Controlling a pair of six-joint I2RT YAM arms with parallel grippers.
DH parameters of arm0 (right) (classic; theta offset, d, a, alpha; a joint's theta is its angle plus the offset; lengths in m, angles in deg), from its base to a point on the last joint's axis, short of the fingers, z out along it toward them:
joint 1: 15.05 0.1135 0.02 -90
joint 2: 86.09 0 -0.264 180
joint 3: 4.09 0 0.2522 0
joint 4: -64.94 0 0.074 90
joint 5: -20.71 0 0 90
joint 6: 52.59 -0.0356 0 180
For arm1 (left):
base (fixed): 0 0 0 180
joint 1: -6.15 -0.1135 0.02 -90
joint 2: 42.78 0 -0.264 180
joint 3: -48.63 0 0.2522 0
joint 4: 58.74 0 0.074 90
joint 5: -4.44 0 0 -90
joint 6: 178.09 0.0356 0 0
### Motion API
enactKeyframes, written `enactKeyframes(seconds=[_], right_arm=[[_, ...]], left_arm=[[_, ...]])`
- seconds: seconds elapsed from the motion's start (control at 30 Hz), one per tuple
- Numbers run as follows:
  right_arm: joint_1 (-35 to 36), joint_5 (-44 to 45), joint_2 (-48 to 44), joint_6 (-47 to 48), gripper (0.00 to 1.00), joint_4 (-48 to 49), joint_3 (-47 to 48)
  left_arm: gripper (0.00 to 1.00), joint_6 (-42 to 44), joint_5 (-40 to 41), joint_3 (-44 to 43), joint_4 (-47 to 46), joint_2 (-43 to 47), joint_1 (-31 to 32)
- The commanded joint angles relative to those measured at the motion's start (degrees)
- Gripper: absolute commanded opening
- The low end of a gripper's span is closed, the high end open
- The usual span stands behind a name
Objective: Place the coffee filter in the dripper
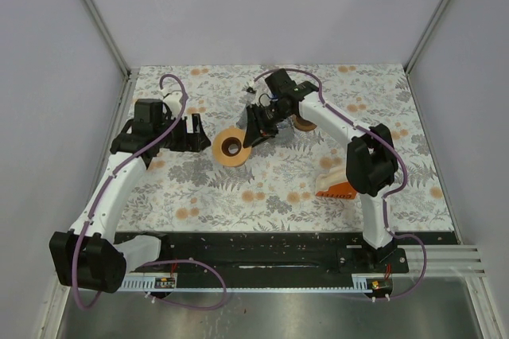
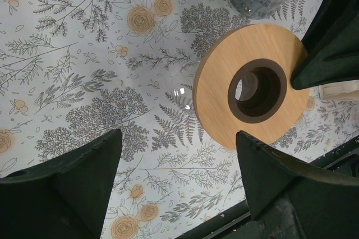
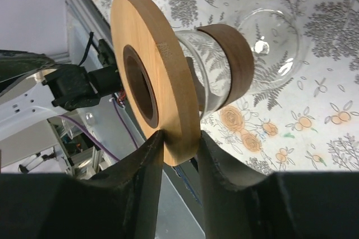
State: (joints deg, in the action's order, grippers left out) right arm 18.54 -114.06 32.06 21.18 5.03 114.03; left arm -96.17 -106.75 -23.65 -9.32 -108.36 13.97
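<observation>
On the right gripper (image 3: 180, 138) the jaws pinch the wooden ring (image 3: 168, 82) of the dripper (image 1: 221, 154). It is tipped sideways, mid scene, with no filter inside. The left gripper (image 2: 179, 155) has wide, empty jaws. Best to stand it flat first, glass mouth up.

The left arm (image 1: 119, 184) reaches forward, its tool (image 2: 178, 138) slanting down to the right with the jaws spread wide and nothing between them. The right arm (image 1: 334, 124) bends left across the middle; its tool (image 3: 180, 138) has its fingers (image 3: 140, 177) pressed on either face of the dripper (image 3: 168, 70) disc's rim.
</observation>
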Motion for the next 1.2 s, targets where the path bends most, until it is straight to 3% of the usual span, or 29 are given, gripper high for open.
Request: enactKeyframes(seconds=[0.0,0.37,0.53,0.77,0.97,1.17], right_arm=[[-0.5,6.2,-1.4,1.5,0.39,-1.7,1.6],[-0.5,9.5,-1.5,2.3,0.55,-3.8,4.7],[-0.8,14.8,-3.7,5.2,0.66,-7.0,10.9],[-7.6,23.8,-3.7,7.5,0.80,-6.0,18.9],[-15.2,34.2,7.4,5.2,0.79,-2.2,27.7],[-16.5,35.2,22.2,5.5,0.77,-2.7,42.6]], left_arm=[[0.85,-1.5,-1.4,0.8,-3.9,1.2,-0.2],[0.86,-1.0,-1.8,-0.3,-4.1,1.1,0.0],[0.88,0.7,0.0,-2.6,-3.4,0.7,-0.1],[0.92,4.1,3.8,-6.3,-2.9,-0.4,-0.3],[0.93,3.6,4.7,-6.3,-4.2,-1.2,-1.6],[0.93,3.6,4.1,-6.2,-3.9,-1.7,-3.2]])
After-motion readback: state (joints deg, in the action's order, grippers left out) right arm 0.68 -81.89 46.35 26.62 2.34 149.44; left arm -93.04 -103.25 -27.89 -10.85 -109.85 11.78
